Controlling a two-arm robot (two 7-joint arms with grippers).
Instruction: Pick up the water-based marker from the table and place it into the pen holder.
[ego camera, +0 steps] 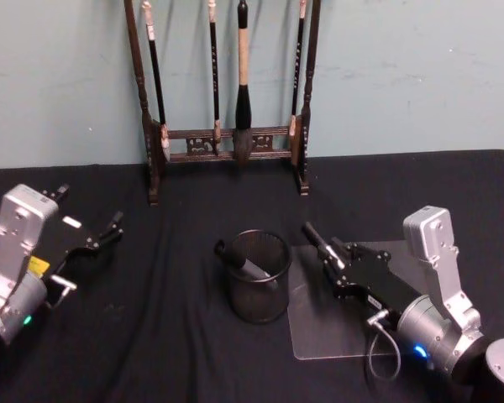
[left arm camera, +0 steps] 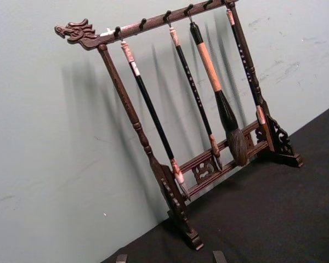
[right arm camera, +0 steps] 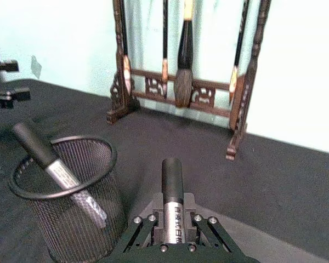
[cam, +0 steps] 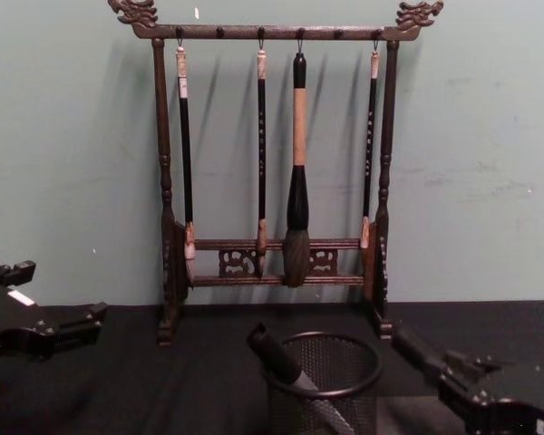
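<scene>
Right end effector (right arm camera: 174, 226) grips marker (right arm camera: 172, 181); label unreadable

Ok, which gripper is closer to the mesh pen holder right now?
Right. The right gripper, shut on a marker, sits just beside the pen holder; the left gripper hangs open far off to its left.

Plain black cloth covers the tabletop (ego camera: 151, 336). The pen holder (ego camera: 259, 302) beside the right end effector (ego camera: 329, 250) is black wire mesh. The water-based marker (right arm camera: 172, 186) in that end effector has a black cap and silver barrel (dark printed lettering). Beyond it, the brush rack (cam: 164, 181) is dark brown and the wall (ego camera: 403, 75) pale teal.
</scene>
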